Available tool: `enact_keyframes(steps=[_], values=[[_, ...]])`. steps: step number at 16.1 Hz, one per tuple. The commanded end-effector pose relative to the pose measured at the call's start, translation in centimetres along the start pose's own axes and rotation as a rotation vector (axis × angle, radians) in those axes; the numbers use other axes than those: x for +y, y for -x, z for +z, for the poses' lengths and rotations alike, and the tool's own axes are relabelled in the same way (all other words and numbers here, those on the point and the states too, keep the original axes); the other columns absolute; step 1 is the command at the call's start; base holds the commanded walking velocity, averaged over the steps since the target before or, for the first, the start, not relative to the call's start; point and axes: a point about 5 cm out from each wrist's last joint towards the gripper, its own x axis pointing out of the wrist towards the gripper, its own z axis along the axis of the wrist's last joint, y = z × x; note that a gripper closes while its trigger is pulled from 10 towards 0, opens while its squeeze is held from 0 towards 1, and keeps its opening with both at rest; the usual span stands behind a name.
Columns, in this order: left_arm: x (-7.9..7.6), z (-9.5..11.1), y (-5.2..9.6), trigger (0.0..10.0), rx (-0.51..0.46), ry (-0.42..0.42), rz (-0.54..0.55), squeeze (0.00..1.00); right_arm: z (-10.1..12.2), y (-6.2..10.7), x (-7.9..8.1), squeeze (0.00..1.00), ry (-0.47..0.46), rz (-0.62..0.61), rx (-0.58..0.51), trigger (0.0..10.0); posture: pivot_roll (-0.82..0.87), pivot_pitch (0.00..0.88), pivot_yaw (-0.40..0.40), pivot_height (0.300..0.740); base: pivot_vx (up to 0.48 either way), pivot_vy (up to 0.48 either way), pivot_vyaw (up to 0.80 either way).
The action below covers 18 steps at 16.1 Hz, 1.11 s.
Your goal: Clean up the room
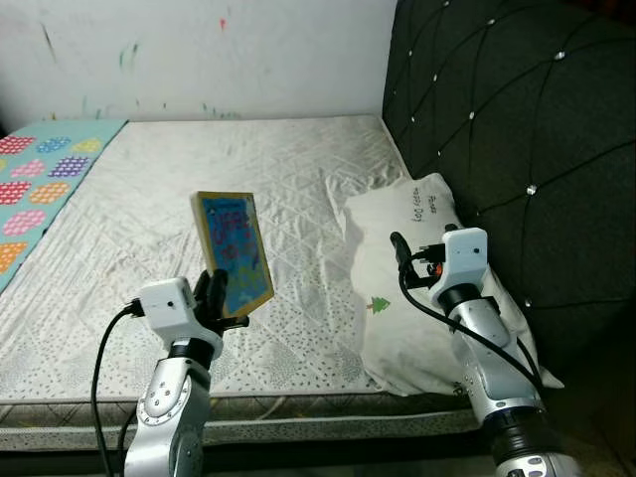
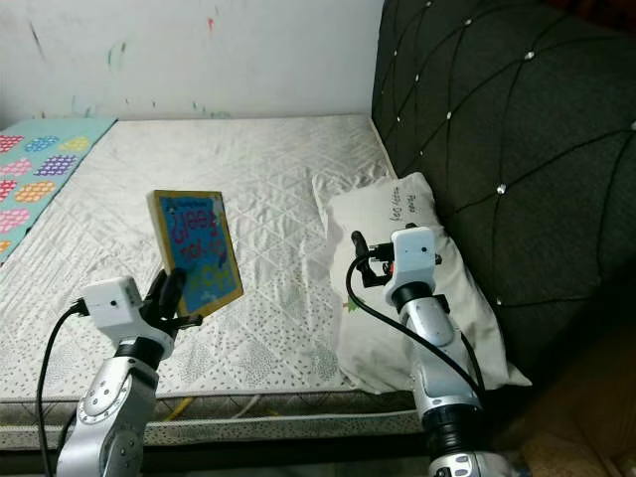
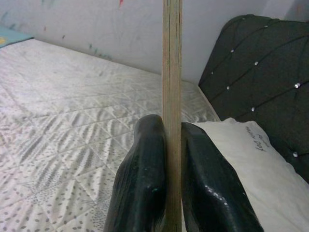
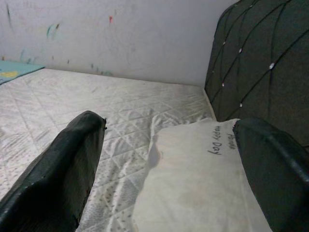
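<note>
Over the near edge of the bed (image 1: 288,179), at about seven o'clock in the head views, the left gripper (image 1: 221,298) holds a thin picture board (image 1: 235,248) upright and slightly tilted, its jaws pinched tight on the board's lower edge. The left wrist view shows that wooden edge standing straight up between the two black fingers (image 3: 145,179). The board's blue, brightly printed face is turned toward the camera, and it hangs above the quilted white mattress rather than lying on it. At four o'clock the right gripper (image 4: 169,164) hovers over a white pillow (image 1: 417,288) that rests against the dark tufted headboard (image 1: 517,129); its jaws stand wide apart and hold nothing. A patterned blanket (image 1: 40,179) lies along the bed's far left side, at ten o'clock.
</note>
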Motion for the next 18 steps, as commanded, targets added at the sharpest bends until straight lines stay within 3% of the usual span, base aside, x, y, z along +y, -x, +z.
enact_keyframes(steps=[1, 4, 8, 11, 13, 16, 18], values=[[0.0, 0.8, 0.0, 10.0, -0.035, 0.003, -0.005, 0.0, 0.2, -0.1, 0.5, 0.0, -0.012, 0.019, -0.001, 10.0, -0.13, 0.0, 0.037, 0.74, 0.0, 0.0, 0.0], [0.5, 0.5, 0.4, 10.0, -0.022, -0.005, 0.008, 0.0, -0.2, 0.5, 1.5, 0.0, -0.031, 0.056, 0.012, 10.0, -0.13, 0.0, 0.038, 0.74, 0.0, 0.0, 0.0], [1.3, 0.4, 1.8, 10.0, -0.013, -0.013, 0.023, 0.0, -1.0, 1.8, 1.4, 0.0, -0.017, 0.079, 0.045, 10.0, -0.12, 0.0, 0.032, 0.74, 0.0, 0.0, 0.0], [3.0, 0.8, 3.2, 10.0, -0.005, -0.054, 0.091, 0.0, -1.7, 3.5, 0.2, 0.0, 0.019, 0.05, 0.085, 10.0, -0.12, 0.0, 0.017, 0.74, 0.0, 0.0, 0.0], [2.9, 1.6, 3.4, 10.0, -0.027, -0.09, 0.097, 0.0, -2.0, 4.1, -0.5, 0.0, 0.056, 0.019, 0.105, 10.0, -0.12, 0.0, 0.015, 0.74, 0.0, 0.0, 0.0], [2.7, 3.7, 5.1, 10.0, -0.098, -0.124, 0.142, 0.0, -1.6, 5.2, -2.6, 0.0, 0.03, -0.067, 0.128, 10.0, -0.12, 0.0, 0.007, 0.74, 0.0, 0.0, 0.0], [2.9, 3.7, 5.5, 10.0, -0.089, -0.136, 0.155, 0.0, -1.4, 5.7, -3.2, 0.0, 0.027, -0.08, 0.129, 10.0, -0.12, 0.0, 0.006, 0.74, 0.0, 0.0, 0.0]])
